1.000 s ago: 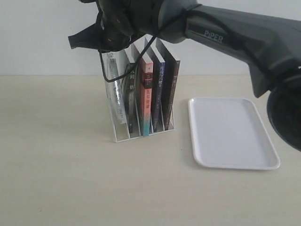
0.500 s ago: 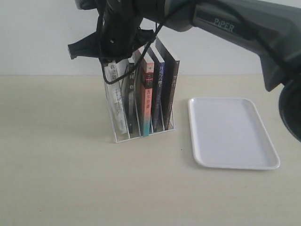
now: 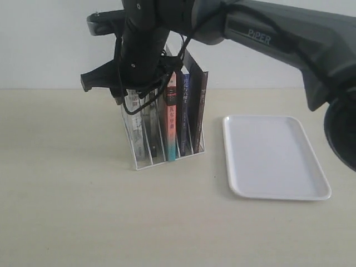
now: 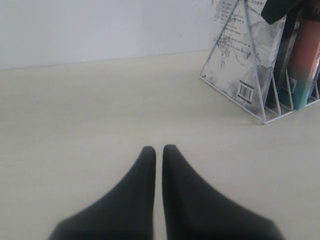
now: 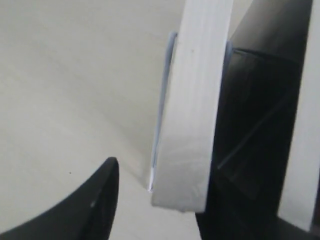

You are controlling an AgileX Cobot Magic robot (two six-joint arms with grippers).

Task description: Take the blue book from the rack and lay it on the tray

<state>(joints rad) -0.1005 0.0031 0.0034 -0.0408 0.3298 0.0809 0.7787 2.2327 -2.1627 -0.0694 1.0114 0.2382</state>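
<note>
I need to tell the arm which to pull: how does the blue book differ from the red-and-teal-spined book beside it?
The blue book has a dark blue spine; the red-and-teal-spined book fades from red to teal at its foot. The blue book stands one slot nearer the tray. Both stand tilted in the rack, spines toward the exterior camera.

The blue book (image 3: 185,114), showing a narrow dark blue spine, stands nearly upright, a little leaned, in a slot toward the right end of the white wire rack (image 3: 139,161), which stands on the tabletop (image 3: 67,211) left of the flat white tray (image 3: 272,158), apart from it.
</note>
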